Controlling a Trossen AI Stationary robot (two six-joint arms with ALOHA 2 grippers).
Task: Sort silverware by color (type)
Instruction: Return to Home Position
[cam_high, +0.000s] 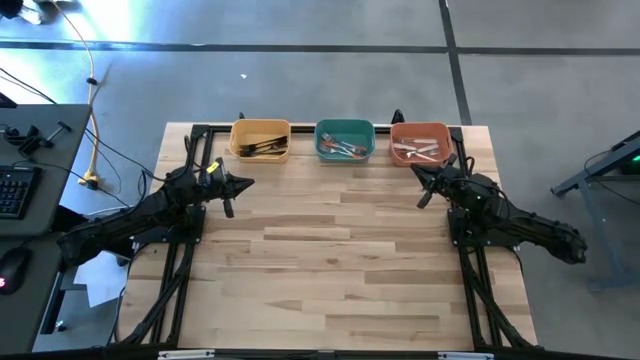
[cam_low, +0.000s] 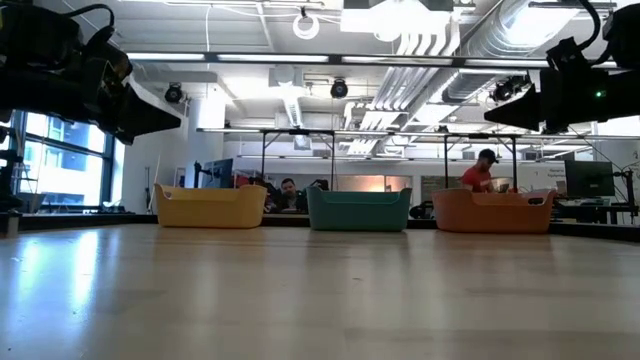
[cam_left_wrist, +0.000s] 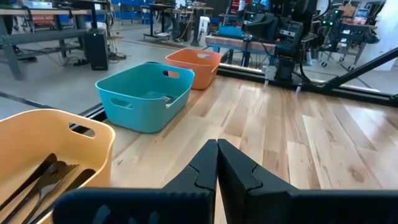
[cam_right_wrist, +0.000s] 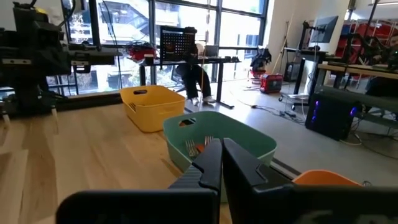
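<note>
Three bins stand in a row at the table's far edge. The yellow bin holds black-handled silverware, the teal bin holds red-orange-handled silverware, and the orange-red bin holds white-handled silverware. My left gripper is shut and empty, drawn back near the table's left edge, below the yellow bin. My right gripper is shut and empty near the right edge, below the orange-red bin. In the wrist views the fingers of my left gripper and of my right gripper touch each other.
The wooden tabletop lies bare between the arms and the near edge. A black frame runs along the table's far and side edges. People sit and stand at desks beyond the table.
</note>
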